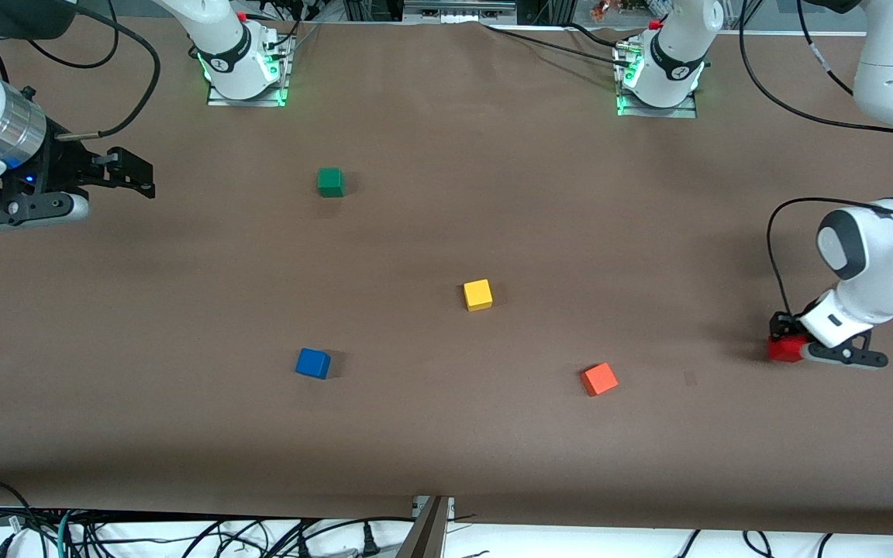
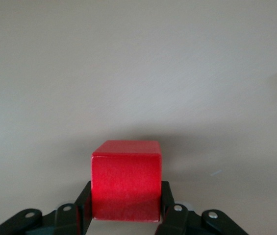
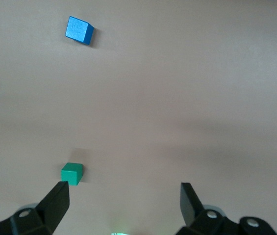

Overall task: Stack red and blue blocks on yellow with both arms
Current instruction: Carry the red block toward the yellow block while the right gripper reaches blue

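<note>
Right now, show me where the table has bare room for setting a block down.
Widest bare patch: between the green cube and the yellow cube. Another lies between the blue cube and orange cube. Crowded only where the left hand closes around the red cube. The right hand waits open.

Glossy white arms (image 1: 873, 256), grey joints, black cables, black jaws

Yellow cube (image 1: 477, 294) sits between the other cubes.

Red block (image 1: 784, 349) gripped; blue (image 1: 313, 363), yellow (image 1: 477, 294) seemingly flat
</note>
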Controlling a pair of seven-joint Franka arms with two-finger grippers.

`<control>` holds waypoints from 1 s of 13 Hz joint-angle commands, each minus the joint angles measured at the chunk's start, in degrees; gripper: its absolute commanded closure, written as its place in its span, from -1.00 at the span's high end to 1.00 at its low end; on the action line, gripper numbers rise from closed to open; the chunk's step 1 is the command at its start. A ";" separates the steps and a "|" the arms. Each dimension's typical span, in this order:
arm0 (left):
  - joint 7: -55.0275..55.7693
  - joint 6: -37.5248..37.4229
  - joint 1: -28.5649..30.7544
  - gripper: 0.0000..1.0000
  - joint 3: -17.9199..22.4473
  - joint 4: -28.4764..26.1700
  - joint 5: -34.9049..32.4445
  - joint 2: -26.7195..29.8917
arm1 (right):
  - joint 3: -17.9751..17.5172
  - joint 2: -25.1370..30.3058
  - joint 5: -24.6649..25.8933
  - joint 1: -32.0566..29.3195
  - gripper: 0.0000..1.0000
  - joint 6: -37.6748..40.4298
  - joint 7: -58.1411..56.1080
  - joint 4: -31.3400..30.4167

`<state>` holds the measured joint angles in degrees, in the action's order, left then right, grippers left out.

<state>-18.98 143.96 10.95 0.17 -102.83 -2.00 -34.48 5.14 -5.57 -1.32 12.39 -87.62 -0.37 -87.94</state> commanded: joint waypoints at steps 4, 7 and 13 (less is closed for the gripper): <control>20.42 -8.95 -8.38 -1.00 -8.95 2.46 0.86 3.98 | -0.84 -14.07 -0.53 0.70 0.99 -2.20 0.29 12.49; 38.69 -15.63 -16.11 -1.00 -12.29 5.96 0.34 4.60 | -0.84 -27.52 -3.95 2.54 0.99 -6.67 5.19 23.75; 67.83 -15.82 -33.79 -1.00 -12.65 13.88 -0.89 -1.81 | -2.94 -40.29 -6.67 4.49 0.99 -22.65 13.99 27.03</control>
<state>44.71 129.47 -19.49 -13.46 -93.65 -2.00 -32.90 2.83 -42.33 -5.47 17.51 -107.66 11.41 -63.98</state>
